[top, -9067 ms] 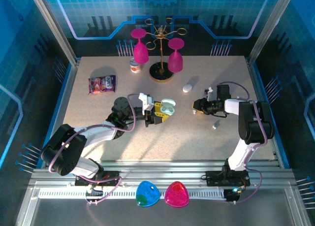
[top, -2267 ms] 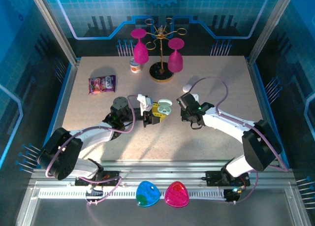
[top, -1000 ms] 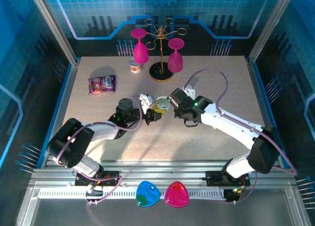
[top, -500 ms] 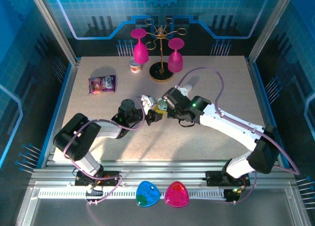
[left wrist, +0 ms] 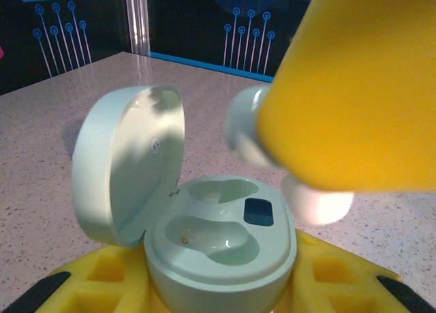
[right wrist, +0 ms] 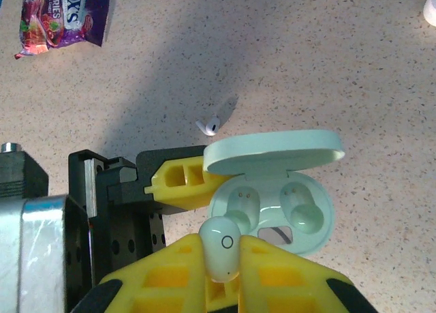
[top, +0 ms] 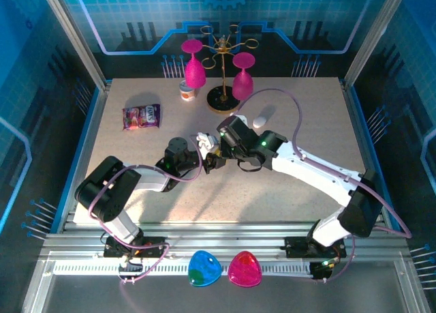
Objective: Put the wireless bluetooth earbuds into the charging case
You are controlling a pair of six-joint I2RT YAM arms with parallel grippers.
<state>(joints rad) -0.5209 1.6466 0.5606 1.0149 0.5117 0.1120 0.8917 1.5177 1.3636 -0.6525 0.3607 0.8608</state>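
While the left fingers (left wrist: 102, 280) clamp the mint charging case (left wrist: 218, 272) by its base, part closed around it, the case sits upright with its lid hinged open, standing at the far side as the right wrist camera sees it. Both moulded wells show bare floors. The right fingers (right wrist: 262, 265) are pinched nearly together on a pale earbud (right wrist: 221, 248), which pokes out between their tips just over the near rim of the case, not yet in a well. On the table (right wrist: 354, 67) just beyond the lid lies a second earbud (right wrist: 209, 125), white with a short stem. A purple sweet packet (right wrist: 65, 16) rests well apart, in the upper left corner of that view
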